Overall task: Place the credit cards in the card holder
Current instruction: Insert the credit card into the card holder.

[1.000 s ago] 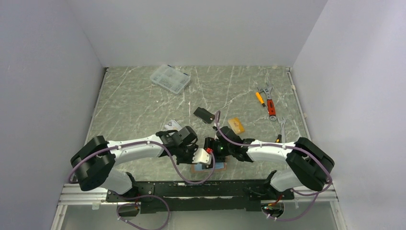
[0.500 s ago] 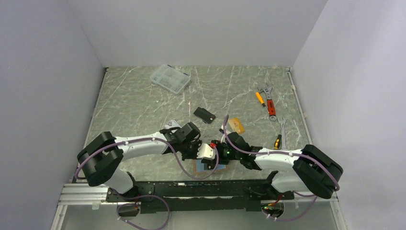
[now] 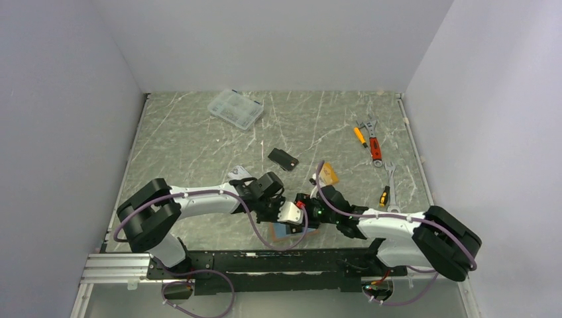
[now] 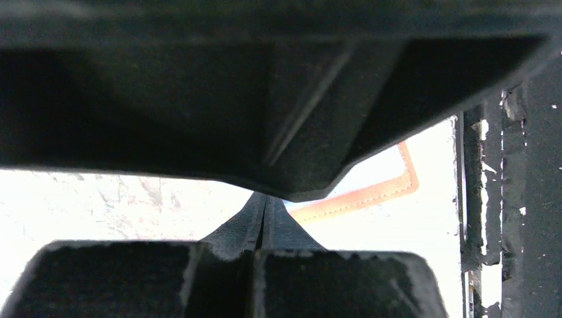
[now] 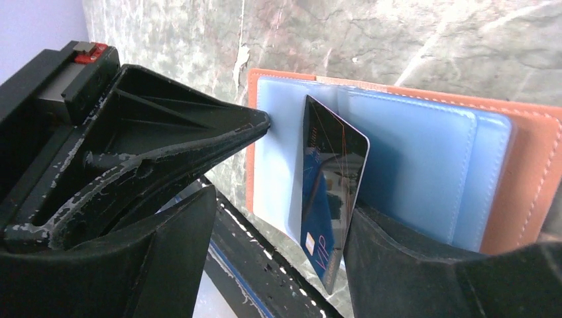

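Orange-brown leather with pale stitching frames your holder [image 5: 530, 179], which lies open at the near edge of the counter [image 3: 199, 139], just beside the black rail [image 3: 265, 255]. Inside it you see pale blue plastic sleeves. One dark card [image 5: 328, 192] stands on its edge among them, tilted, and the only writing you can read is "VIP" near its lower corner. Your right hand [image 5: 281, 212] is open around this card: one finger is against it, the other is apart from it. Your left hand [image 4: 265, 215] is closed, finger against finger, and its tip touches the edge of a sleeve. Farther back, a black card [image 3: 283, 159] and an orange card [image 3: 327, 173] lie flat. The counter has a grey-green stone pattern with white veins, and plain white walls [image 3: 278, 40] close it on three sides.
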You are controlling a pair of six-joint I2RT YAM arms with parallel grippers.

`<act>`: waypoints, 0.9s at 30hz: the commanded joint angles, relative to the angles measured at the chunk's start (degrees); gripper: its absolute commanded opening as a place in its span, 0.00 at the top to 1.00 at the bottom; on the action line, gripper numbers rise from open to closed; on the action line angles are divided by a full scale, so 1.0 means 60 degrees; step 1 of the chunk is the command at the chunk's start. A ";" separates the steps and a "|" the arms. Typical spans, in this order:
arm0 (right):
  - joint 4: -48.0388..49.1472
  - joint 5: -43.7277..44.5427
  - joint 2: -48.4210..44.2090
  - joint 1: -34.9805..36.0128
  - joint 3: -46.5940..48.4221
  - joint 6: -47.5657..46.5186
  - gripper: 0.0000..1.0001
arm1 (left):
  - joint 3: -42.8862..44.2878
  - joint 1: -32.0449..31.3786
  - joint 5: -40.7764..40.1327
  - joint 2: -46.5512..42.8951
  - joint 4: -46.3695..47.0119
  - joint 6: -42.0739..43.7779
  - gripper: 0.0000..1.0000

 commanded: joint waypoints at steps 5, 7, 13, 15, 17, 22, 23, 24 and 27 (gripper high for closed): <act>-0.1909 0.1439 -0.0934 -0.0068 -0.0219 0.0231 0.29 | 0.0095 -0.0372 -0.0600 0.0032 -0.0266 0.0193 1.00; -0.2002 0.1453 -0.0736 -0.0062 -0.0133 0.0219 0.29 | 0.0054 -0.0458 -0.0703 -0.0006 -0.0234 0.0187 1.00; -0.1621 0.1183 0.0533 -0.0061 0.0047 0.0221 0.33 | 0.0153 -0.0462 -0.0656 -0.0408 -0.0221 -0.0037 1.00; -0.1722 0.1178 0.0779 -0.0053 0.0131 0.0233 0.36 | 0.0078 -0.0462 -0.0693 -0.0446 -0.0183 -0.0003 1.00; -0.1861 0.1165 0.0759 -0.0038 0.0099 0.0259 0.37 | -0.0041 -0.0449 -0.0715 -0.0475 -0.0188 0.0022 1.00; -0.2418 0.1005 -0.0013 -0.0061 -0.0200 0.0302 0.33 | -0.0215 -0.0397 -0.0709 -0.0623 -0.0185 0.0044 1.00; -0.3045 0.1156 -0.0039 -0.0068 0.0078 0.0247 0.33 | -0.0227 -0.0377 -0.0716 -0.0649 -0.0191 0.0038 1.00; -0.3642 0.1338 0.0010 -0.0066 0.0271 0.0238 0.32 | -0.0254 -0.0356 -0.0710 -0.0685 -0.0202 0.0037 1.00; -0.4723 0.1612 0.0038 -0.0023 0.0523 0.0509 0.32 | -0.0311 -0.0309 -0.0703 -0.0783 -0.0216 0.0022 1.00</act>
